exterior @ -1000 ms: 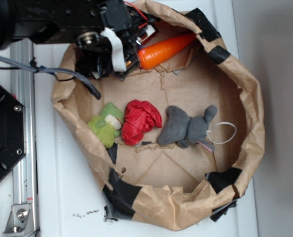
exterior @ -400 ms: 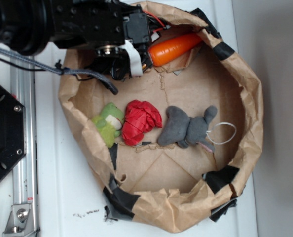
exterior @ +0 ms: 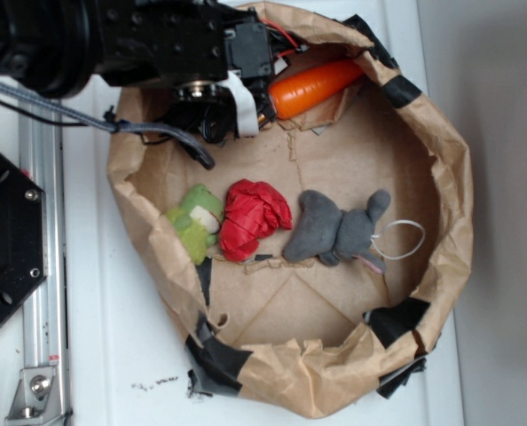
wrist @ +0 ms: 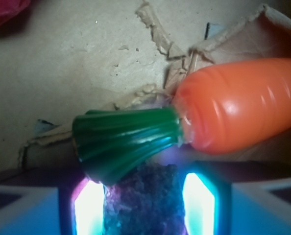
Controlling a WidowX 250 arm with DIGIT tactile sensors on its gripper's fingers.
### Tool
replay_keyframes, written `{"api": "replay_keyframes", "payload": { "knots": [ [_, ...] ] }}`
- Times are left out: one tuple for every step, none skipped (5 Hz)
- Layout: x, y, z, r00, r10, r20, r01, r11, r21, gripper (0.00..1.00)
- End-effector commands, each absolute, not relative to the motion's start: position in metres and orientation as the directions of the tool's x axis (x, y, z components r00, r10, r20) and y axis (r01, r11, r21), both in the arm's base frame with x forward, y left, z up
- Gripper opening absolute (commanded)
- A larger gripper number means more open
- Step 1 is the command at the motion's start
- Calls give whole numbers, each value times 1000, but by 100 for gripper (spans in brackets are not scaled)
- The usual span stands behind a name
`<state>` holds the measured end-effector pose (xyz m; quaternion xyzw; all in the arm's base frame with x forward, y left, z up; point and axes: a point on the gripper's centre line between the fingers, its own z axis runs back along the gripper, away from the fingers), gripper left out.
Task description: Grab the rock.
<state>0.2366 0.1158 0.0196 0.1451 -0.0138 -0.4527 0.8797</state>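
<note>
Robot lab bench. White tabletop [exterior: 130, 355], aluminium rail [exterior: 42, 266] and black mount plate [exterior: 6, 240] at left; taped brown paper bin [exterior: 441, 177] holds toy props under the arm [exterior: 95, 35].

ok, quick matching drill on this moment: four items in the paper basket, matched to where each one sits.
Items:
1. rock
2. carrot
3. red ball
4. grey mouse

Places:
A. between green toy and grey mouse
B. between the end effector fingers
C. far rim, beside the arm
D. next to a white loop

Pairs: 1-B, 2-C, 3-A, 4-D
</note>
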Motion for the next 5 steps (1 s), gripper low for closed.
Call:
{"api": "replay_keyframes", "payload": {
  "knots": [
    [254, 90, 85, 794, -599, 98, 550, 778, 304, 0],
    [266, 65, 131, 866, -448, 223, 399, 887, 230, 0],
    [275, 45, 152, 898, -364, 249, 336, 930, 145, 0],
    [277, 41, 153, 919, -296, 262, 287, 955, 73, 0],
    [273, 42, 150, 935, -239, 261, 235, 971, 47, 0]
  ]
}}
